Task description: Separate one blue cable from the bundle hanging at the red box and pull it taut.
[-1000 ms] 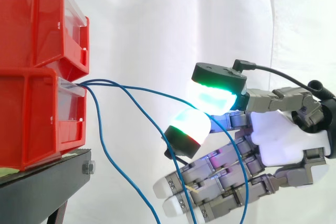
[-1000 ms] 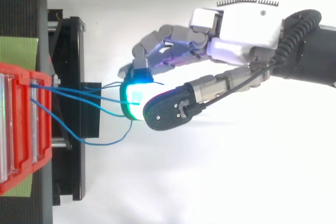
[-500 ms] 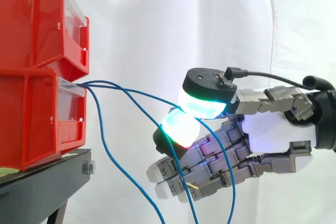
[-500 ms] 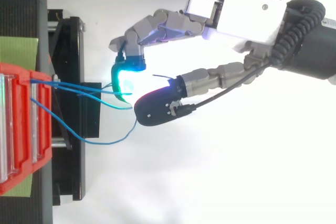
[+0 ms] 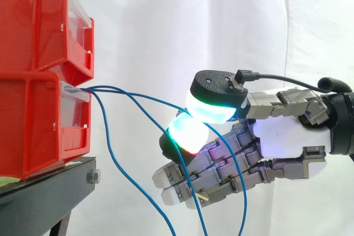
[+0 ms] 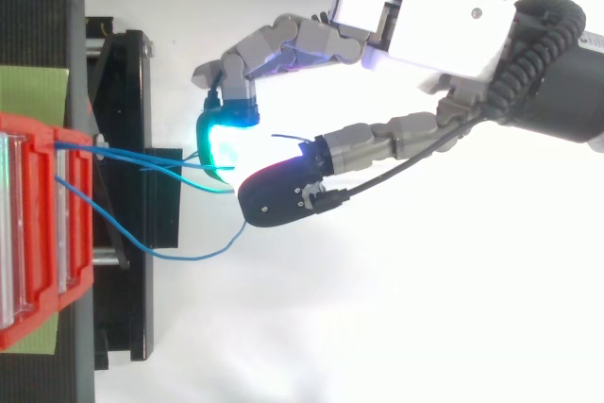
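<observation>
Hand curled round a blue cable beside the red box.
The hand closes its thumb pad over a glowing finger pad, and one blue cable runs from the red box in between them, seemingly pinched, though the contact itself is hard to make out. Past the pads it drops slack in front of the lower curled fingers. Of the other two cables, one hangs between fingertips and box, the other in front of the finger pad and fingers.
</observation>
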Available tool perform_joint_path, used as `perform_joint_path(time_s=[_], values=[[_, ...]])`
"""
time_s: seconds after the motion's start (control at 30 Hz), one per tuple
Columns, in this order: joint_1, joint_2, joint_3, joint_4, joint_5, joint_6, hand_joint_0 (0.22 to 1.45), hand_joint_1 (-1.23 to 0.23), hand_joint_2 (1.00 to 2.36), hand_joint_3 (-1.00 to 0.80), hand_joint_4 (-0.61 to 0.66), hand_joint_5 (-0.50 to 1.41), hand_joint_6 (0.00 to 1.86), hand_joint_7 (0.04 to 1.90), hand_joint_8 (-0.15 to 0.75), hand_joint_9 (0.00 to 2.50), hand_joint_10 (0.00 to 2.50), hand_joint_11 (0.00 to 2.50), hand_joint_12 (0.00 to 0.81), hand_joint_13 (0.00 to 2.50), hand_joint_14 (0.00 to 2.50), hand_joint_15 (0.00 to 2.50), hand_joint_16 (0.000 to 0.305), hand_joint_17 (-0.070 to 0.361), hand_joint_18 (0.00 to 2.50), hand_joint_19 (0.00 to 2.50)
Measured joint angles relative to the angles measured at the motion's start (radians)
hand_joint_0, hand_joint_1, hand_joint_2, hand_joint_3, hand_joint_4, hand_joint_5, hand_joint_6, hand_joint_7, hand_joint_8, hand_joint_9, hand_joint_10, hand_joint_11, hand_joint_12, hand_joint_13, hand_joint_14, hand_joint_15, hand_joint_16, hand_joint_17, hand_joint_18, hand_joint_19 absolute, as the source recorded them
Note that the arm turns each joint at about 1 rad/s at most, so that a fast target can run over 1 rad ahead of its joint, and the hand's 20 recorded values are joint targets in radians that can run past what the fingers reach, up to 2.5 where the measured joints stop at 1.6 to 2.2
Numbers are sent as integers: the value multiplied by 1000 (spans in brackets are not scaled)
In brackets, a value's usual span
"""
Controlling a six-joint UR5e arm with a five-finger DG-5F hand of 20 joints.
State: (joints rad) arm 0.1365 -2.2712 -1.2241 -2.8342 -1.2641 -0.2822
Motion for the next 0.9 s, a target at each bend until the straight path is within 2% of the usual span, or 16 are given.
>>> perform_joint_path(time_s=[0.8, 0.9], values=[[0, 0, 0, -1, 0, 0, 658, -684, 1004, -77, -100, -169, 978, 1118, 282, 424, 0, 66, 372, 386, 5, 164, 50, 113, 308, 237], [0, 0, 0, -1, 0, 0, 656, -683, 1004, -70, -96, -169, 978, 1113, 296, 481, 3, 154, 377, 421, 6, 198, 51, 114, 324, 253]])
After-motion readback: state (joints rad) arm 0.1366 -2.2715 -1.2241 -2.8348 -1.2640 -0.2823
